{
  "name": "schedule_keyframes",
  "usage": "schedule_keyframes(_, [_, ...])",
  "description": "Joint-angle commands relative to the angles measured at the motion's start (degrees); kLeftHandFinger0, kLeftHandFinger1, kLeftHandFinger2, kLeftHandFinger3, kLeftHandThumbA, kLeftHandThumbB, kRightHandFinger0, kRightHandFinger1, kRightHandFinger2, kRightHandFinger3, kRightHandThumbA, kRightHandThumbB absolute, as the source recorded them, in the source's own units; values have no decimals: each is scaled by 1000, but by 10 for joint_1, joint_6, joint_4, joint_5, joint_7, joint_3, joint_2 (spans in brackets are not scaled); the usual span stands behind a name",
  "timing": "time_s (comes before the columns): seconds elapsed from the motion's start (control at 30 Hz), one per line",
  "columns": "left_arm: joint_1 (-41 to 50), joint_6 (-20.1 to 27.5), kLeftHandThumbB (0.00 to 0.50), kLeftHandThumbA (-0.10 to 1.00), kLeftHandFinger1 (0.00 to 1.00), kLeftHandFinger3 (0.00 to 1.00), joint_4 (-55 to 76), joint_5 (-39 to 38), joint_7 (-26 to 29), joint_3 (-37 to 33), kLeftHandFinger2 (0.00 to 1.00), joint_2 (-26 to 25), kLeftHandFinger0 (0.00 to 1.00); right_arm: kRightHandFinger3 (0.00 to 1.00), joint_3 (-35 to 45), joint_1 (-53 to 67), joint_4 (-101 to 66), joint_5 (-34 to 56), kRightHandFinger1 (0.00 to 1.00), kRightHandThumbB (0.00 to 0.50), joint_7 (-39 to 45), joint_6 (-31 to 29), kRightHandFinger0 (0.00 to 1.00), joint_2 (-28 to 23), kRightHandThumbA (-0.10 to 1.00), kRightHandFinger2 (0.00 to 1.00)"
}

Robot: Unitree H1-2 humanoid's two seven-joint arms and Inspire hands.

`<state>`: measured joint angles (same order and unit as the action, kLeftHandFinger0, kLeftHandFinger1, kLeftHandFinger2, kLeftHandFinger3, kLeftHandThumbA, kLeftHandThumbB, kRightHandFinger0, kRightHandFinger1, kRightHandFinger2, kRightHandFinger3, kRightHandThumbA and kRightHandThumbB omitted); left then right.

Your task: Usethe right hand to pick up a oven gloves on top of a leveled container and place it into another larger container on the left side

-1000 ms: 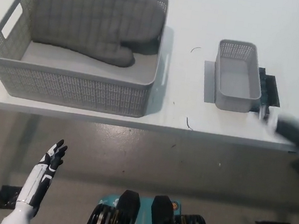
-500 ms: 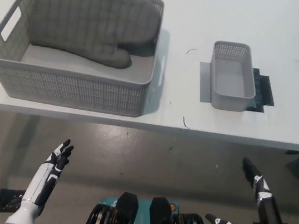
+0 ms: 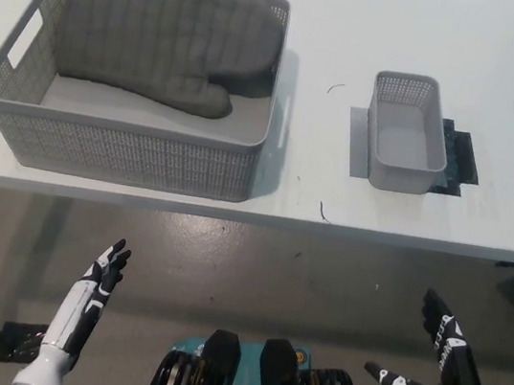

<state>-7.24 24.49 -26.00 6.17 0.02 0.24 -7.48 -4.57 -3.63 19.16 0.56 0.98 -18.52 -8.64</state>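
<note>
A grey quilted oven glove (image 3: 154, 37) lies inside the large grey basket (image 3: 128, 149) on the table's left, cuff to the left and thumb toward the front right. The small grey container (image 3: 405, 132) stands to the right on a flat grey plate and holds nothing. My black right hand (image 3: 434, 369) hangs below the table edge at lower right, open with fingers spread, holding nothing. At lower left my white left hand (image 3: 99, 276) rests low, also open and spread.
The white table (image 3: 339, 31) ends at a front edge (image 3: 329, 228) above the grey floor. A dark mat (image 3: 462, 157) lies under the small container's plate. Short dark marks (image 3: 324, 212) dot the tabletop.
My right hand has dropped from beside the table's right end to below the table front and stays there, open. The view has shifted slightly. The glove and both containers have not moved.
</note>
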Motion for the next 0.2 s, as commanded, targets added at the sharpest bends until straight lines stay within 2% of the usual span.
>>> schedule_keyframes(0.0, [-5,16,156,1000,1000,1000,15,2,3,-2,1000,-3,1000,1000,5,-13,-3,13,1000,91,23,-37,1000,-1,1000,1000])
schedule_keyframes(0.17, [1,13,153,1000,1000,1000,18,4,5,-1,1000,-4,1000,1000,3,-12,-4,6,1000,74,26,-37,1000,1,1000,1000])
